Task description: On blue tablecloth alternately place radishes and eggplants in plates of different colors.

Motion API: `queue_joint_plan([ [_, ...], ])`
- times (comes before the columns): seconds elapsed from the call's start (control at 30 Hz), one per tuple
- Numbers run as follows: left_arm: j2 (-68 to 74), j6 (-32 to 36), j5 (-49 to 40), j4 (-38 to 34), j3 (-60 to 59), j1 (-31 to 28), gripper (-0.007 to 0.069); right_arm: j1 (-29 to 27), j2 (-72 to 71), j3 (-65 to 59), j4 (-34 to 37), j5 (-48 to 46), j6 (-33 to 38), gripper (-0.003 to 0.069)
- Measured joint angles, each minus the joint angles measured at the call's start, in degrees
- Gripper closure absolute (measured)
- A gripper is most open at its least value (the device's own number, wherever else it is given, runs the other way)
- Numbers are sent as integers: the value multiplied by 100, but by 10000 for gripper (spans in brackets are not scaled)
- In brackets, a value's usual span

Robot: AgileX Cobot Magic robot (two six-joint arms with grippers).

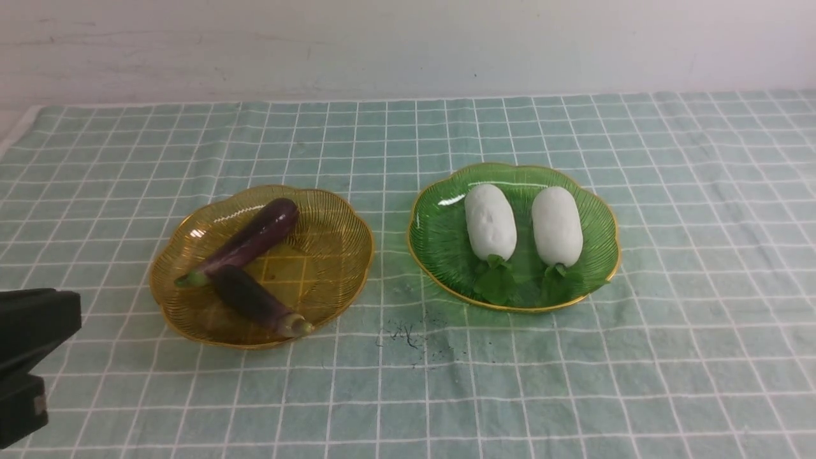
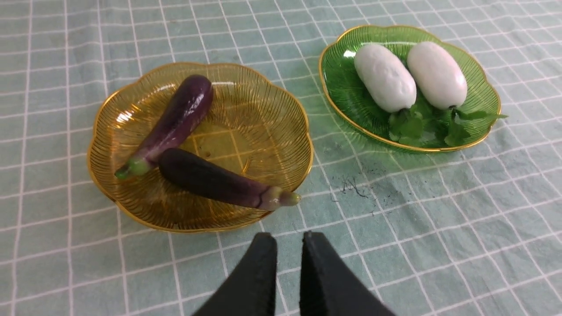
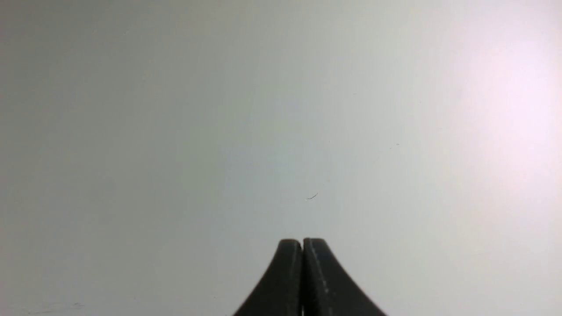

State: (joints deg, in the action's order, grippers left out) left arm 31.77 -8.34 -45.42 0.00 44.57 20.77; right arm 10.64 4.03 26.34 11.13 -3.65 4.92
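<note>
A: Inspected all three views for legible text, labels, brands, numbers or signs. Findings?
B: None readable. Dark marks on the cloth [image 1: 408, 401] form no legible letters or digits.

Soft light, glare on wall [image 3: 496, 118].

A pale, scuffed wall [image 1: 408, 51] catches pinkish light.

Beyond the far edge of the cloth I see a pale wall [image 1: 408, 48], standing upright and running the full width before me. Faint horizontal scuffs streak it past the cloth's far left corner; my right wrist view shows small dark marks on plain whitish paint.
</note>
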Motion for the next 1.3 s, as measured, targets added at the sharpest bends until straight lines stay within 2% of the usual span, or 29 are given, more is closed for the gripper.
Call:
queue_joint_plan([
  [0.53,-132,0,-80,151,-10,0,557,0,0,0,0,0,0,671],
  [0.67,-245,150,270,186,-240,0,557,0,0,0,0,0,0,671],
  [0.8,-1027,774,1403,126,-1294,-284,557,0,0,0,2,0,0,671],
  [0.87,-1327,929,1663,68,-1697,-458,557,0,0,0,2,0,0,671],
  [1.0,-2388,1234,2450,-204,-3191,-1158,557,0,0,0,2,0,0,671],
  [1.13,-3166,1269,2525,-207,-4479,-1454,557,0,0,0,7,0,0,671],
  [1.3,-3236,1284,2315,-207,-4607,-1477,557,0,-6,0,7,-6,0,671],
])
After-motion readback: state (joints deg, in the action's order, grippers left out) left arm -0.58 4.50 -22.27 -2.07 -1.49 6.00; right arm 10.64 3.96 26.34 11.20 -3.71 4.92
